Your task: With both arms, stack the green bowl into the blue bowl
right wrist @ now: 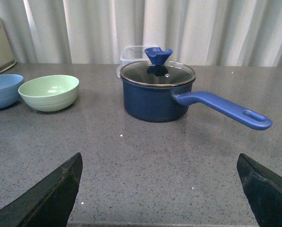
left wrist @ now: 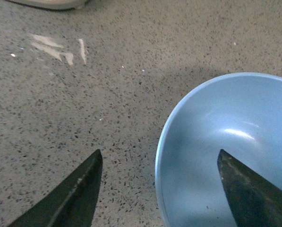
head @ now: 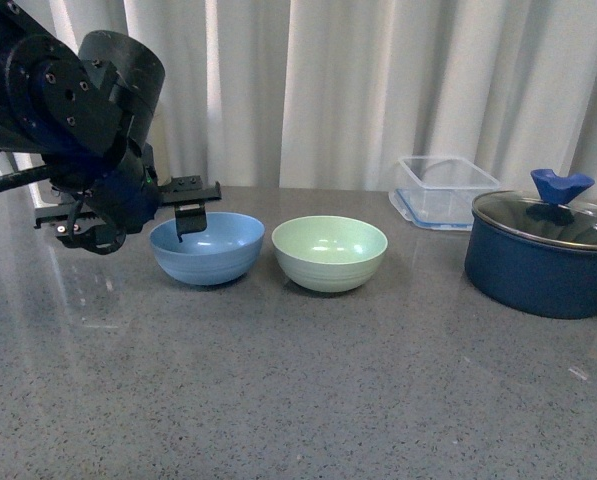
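Your green bowl (head: 329, 252), toward the back edge of the bench (head: 298, 400) beside the blue bowl (head: 206, 248), looks light, stiff and slick, so grab its thin rim; left gripper (left wrist: 158, 158) straddles the blue rim, spread, right gripper (right wrist: 159, 158) spread, empty

One blue bowl (head: 206, 248), one green bowl (head: 329, 252), one lidded navy pot (head: 540, 265) and one clear container (head: 442, 190).

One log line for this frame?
left gripper open astride blue bowl rim | right gripper open, empty | green bowl beside it, unstacked
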Controlling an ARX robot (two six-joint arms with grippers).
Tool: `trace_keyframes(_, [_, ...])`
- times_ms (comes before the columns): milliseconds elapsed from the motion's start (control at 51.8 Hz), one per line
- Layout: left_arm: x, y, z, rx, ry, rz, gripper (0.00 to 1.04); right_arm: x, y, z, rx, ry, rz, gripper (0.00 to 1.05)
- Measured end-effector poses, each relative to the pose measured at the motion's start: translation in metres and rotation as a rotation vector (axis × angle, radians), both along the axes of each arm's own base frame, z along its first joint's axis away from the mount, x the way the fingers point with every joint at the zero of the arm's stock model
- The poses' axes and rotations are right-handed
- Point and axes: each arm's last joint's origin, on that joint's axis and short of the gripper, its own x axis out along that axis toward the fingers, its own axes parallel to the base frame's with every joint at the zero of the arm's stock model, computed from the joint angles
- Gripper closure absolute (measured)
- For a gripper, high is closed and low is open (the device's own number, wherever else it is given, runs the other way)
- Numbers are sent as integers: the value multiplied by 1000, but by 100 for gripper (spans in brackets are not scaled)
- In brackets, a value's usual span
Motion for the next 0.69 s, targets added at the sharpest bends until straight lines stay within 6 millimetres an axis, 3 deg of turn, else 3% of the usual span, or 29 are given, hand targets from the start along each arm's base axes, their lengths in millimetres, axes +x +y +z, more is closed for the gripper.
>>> trace_keyframes(116, [-21, 5, 23, 13, -68, 10, 9, 0, 0, 0, 0, 0, 0, 10])
trace_keyframes(154, [-31, 6, 32, 23, -97, 10, 5, 0, 0, 0, 0, 0, 0, 10])
trace_keyframes(232, [-60, 10, 52, 47, -143, 9, 7, 0, 0, 0, 0, 0, 0, 10])
trace_keyframes(367, [-96, 13, 56, 105, -163, 0, 7, 0, 0, 0, 0, 0, 0, 10])
trace_keyframes(540, [-106, 13, 49, 143, -140, -35, 7, 0, 0, 0, 0, 0, 0, 10])
trace_keyframes(617, [-112, 17, 39, 105, -335, -177, 21, 0, 0, 0, 0, 0, 0, 10])
trace_keyframes(695, [-135, 23, 29, 107, -487, -226, 35, 0, 0, 0, 0, 0, 0, 10])
